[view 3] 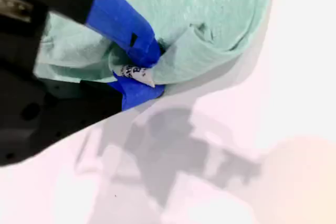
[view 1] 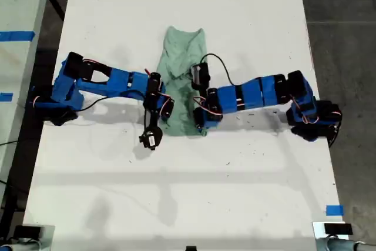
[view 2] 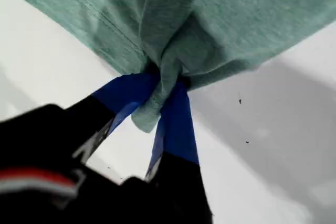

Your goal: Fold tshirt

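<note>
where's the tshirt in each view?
Exterior view: tshirt lies mid-table between the two arms, bunched lengthwise.
First wrist view: tshirt fills the far side, a fold pinched in my first end effector.
Second wrist view: tshirt pinched by my second end effector.
Shared landmark: white table.

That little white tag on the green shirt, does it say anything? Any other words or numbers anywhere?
White tag on the tshirt, at my second pincer: dark print, too blurred to read.
Elsewhere: no readable words, numbers or signs in any view.
</note>
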`<state>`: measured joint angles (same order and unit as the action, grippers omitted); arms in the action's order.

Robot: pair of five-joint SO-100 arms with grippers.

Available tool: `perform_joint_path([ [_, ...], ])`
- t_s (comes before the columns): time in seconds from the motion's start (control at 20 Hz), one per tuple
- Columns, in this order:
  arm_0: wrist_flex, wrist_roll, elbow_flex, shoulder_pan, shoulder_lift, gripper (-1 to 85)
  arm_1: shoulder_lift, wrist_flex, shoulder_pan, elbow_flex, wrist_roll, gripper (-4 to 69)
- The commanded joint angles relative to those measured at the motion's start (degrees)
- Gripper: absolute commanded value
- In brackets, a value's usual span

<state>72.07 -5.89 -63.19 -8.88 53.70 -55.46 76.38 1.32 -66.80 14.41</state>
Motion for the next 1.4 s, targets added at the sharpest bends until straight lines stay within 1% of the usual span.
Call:
perform_joint_path([
  [0.0, 0.0, -0.9, 6.2, -3.6, 0.5, 0.0, -1.8, 4.0, 2.5, 1.1, -0.4, -1.9],
  [0.1, 1.8, -2.6, 11.4, -6.8, -0.1, 0.0, -6.2, 6.2, 5.9, 2.3, -0.4, -1.9],
  [0.25, 1.3, -3.3, 17.0, -13.7, -0.8, 0.0, -11.8, 7.2, 13.4, 4.3, -1.3, -1.9],
  [0.35, -0.1, -3.3, 19.9, -18.6, -0.8, 0.0, -11.0, 9.2, 19.2, 10.6, -3.0, -1.9],
  [0.45, -2.5, -3.0, 22.1, -23.2, -0.8, 0.0, -10.3, 9.1, 25.2, 16.5, -4.9, -1.9],
  [0.5, -4.7, -2.7, 22.3, -25.1, -0.6, 0.0, -10.2, 8.8, 27.7, 18.9, -6.2, -1.9],
  [0.55, -6.5, -2.3, 22.7, -26.6, -0.5, 0.0, -10.3, 7.6, 29.4, 20.2, -6.5, -1.9],
  [0.65, -8.7, -1.9, 22.9, -27.9, -0.1, 0.0, -10.5, 7.1, 30.4, 21.1, -6.9, -1.9],
  [0.7, -8.9, -2.4, 22.9, -27.7, 0.5, 0.0, -10.5, 8.0, 29.5, 21.0, -6.3, -1.9],
  [0.75, -7.6, -3.3, 22.9, -27.0, 1.8, 0.0, -10.7, 9.6, 27.9, 21.0, -5.2, -1.9],
  [0.85, -3.2, -7.9, 22.7, -23.6, 6.1, 0.0, -13.3, 14.1, 22.8, 21.0, -0.8, -1.9],
  [0.9, 0.2, -10.4, 22.1, -20.7, 9.0, 0.0, -15.6, 15.6, 18.9, 19.3, 2.6, -1.9],
  [0.95, 2.8, -14.9, 21.9, -17.2, 11.7, 0.0, -18.5, 16.4, 14.4, 17.2, 6.8, -1.8],
  [1.1, 10.7, -25.7, 21.8, -3.7, 18.0, 0.0, -26.2, 17.1, 0.0, 12.4, 20.8, -1.8],
  [1.25, 13.6, -35.7, 21.3, 9.0, 22.3, 0.0, -30.8, 16.7, -12.1, 10.5, 34.1, -1.8],
  [1.35, 13.6, -39.9, 18.3, 15.0, 23.2, 0.0, -30.9, 14.7, -17.1, 7.8, 40.5, -1.8],
])
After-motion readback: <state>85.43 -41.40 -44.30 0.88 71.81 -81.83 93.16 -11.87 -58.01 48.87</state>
